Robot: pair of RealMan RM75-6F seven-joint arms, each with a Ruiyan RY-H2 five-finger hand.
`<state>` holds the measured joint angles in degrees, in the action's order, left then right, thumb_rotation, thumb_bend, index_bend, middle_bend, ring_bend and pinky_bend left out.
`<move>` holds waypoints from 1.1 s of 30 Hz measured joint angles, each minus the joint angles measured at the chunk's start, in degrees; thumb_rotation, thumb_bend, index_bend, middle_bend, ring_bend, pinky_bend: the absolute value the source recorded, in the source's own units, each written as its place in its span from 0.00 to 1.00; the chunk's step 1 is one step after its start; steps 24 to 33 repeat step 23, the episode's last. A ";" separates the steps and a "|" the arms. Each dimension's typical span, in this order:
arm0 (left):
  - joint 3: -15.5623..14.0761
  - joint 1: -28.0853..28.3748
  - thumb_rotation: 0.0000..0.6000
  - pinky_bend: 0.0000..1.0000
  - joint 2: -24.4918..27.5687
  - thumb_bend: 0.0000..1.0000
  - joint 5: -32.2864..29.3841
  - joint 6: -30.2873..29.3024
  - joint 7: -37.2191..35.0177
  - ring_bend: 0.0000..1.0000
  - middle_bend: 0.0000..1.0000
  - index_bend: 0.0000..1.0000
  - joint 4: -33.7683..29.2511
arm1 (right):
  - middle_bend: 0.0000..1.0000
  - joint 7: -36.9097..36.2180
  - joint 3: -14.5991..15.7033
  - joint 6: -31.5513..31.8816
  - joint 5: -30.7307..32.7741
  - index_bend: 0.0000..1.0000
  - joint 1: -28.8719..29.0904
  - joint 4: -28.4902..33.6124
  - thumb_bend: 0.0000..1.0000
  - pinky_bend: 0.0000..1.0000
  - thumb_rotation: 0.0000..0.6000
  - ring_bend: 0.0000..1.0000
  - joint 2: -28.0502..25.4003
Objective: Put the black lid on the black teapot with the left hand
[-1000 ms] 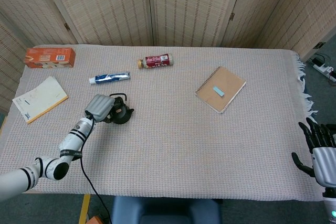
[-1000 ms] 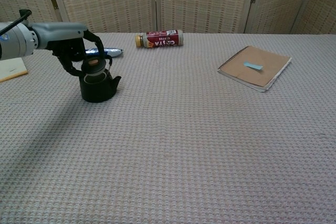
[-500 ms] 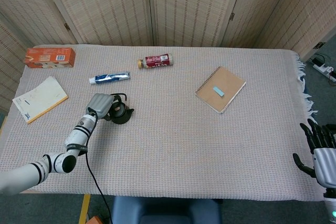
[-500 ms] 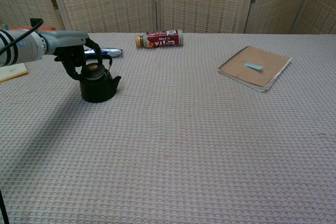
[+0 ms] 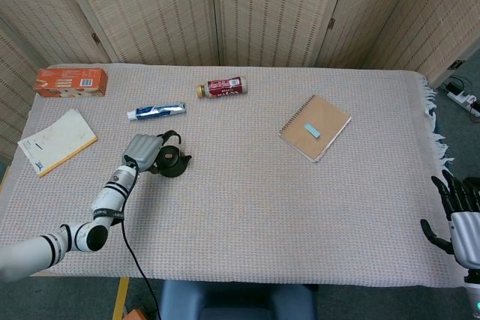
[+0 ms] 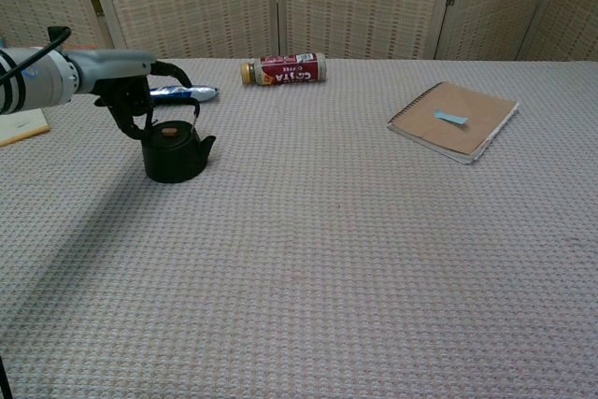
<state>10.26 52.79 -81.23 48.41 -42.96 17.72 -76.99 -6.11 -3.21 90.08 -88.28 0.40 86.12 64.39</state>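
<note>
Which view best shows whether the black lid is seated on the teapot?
The chest view: side-on, the black lid sits level in the black teapot. The head view shows it only from above, small.

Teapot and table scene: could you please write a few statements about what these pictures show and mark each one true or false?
1. The black lid sits on the black teapot. True.
2. The left hand grips the lid. False: its fingers are spread just above the teapot and hold nothing.
3. The bottle stands upright near the screen. False: it lies on its side.
4. A small blue note lies on the brown notebook. True.
5. The right hand rests on the notebook. False: it is at the table's right edge, far from it, fingers apart.
6. The toothpaste tube lies beyond the teapot. True.
</note>
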 measured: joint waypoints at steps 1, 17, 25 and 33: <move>0.10 -0.69 1.00 0.84 0.76 0.26 0.79 -1.41 -0.55 0.84 0.86 0.14 -1.29 | 0.00 0.06 -0.03 0.02 0.07 0.00 -0.04 0.08 0.37 0.00 1.00 0.06 -0.18; -4.29 -20.46 1.00 0.28 8.73 0.27 15.01 -34.15 -4.60 0.27 0.28 0.21 -11.91 | 0.00 -5.69 -0.15 -3.93 0.91 0.00 1.58 1.31 0.37 0.00 1.00 0.04 -3.26; -9.14 -30.45 1.00 0.27 9.56 0.27 21.41 -43.38 -5.71 0.27 0.28 0.20 -12.07 | 0.00 -4.89 -0.15 -4.92 0.63 0.00 2.48 1.32 0.37 0.00 1.00 0.04 -2.18; -9.14 -30.45 1.00 0.27 9.56 0.27 21.41 -43.38 -5.71 0.27 0.28 0.20 -12.07 | 0.00 -4.89 -0.15 -4.92 0.63 0.00 2.48 1.32 0.37 0.00 1.00 0.04 -2.18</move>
